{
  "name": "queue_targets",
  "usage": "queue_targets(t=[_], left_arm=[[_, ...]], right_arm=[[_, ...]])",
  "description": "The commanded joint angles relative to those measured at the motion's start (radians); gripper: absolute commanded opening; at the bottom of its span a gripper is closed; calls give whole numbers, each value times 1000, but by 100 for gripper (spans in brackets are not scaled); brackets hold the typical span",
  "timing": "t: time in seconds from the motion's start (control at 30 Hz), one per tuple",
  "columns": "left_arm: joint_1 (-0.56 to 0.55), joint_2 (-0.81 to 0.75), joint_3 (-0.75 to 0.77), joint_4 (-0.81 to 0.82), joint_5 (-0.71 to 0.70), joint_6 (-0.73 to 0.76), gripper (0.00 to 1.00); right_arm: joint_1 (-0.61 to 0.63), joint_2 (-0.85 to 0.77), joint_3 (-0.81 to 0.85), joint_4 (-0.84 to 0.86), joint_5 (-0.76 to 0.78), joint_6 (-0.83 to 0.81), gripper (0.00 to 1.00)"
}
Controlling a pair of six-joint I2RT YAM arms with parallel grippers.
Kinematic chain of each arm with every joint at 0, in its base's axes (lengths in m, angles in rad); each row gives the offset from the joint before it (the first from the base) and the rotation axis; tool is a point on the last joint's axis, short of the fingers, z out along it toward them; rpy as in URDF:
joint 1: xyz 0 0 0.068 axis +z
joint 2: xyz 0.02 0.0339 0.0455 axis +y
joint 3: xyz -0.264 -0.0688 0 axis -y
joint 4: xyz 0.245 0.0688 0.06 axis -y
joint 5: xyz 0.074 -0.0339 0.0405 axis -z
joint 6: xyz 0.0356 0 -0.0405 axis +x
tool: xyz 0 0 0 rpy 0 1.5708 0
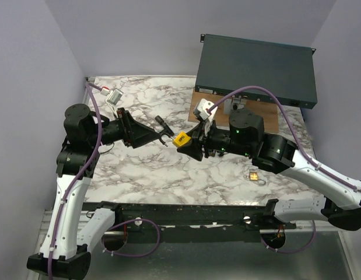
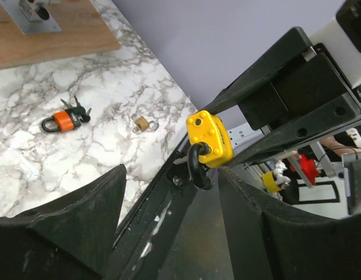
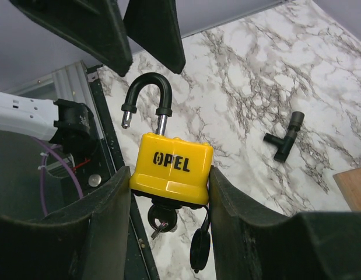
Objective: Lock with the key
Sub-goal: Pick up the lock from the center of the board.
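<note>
A yellow padlock (image 1: 181, 140) marked OPEL hangs in the air over the middle of the table. My right gripper (image 1: 190, 146) is shut on its body (image 3: 171, 169). Its black shackle (image 3: 146, 96) stands open, with one end free. A key (image 3: 163, 217) sits in the keyhole underneath, and a black cap (image 3: 199, 251) dangles beside it. My left gripper (image 1: 167, 137) is open and empty, its fingers (image 3: 110, 29) just beyond the shackle without touching it. In the left wrist view the padlock (image 2: 210, 139) and shackle (image 2: 197, 169) lie just past the open left gripper (image 2: 171, 175).
An orange padlock with keys (image 2: 65, 119) and a small brass padlock (image 1: 254, 174) lie on the marble. A black T-shaped piece (image 1: 163, 124) lies mid-table. A wooden board with a hasp (image 1: 267, 111) and a dark box (image 1: 256, 67) stand at the back right.
</note>
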Motion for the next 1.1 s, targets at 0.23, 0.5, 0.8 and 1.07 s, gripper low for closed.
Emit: queue_targets(t=[0.23,0.5,0.8,1.07], left_arm=[[-64,60,32,16,139,-93,54],[-77,72,-5,-19,141,-83,44],[-93,79,-18,-9,142,-107,35],[-105,80,-46,-39,144,-85,22]], right_arm=[[8,-6,54,-24,-41,-62,1],[9,4,72,-26,-60,-72,1],[9,17,73,-30,-86,-82,1],[12,15,63,-32,-78,-93,1]])
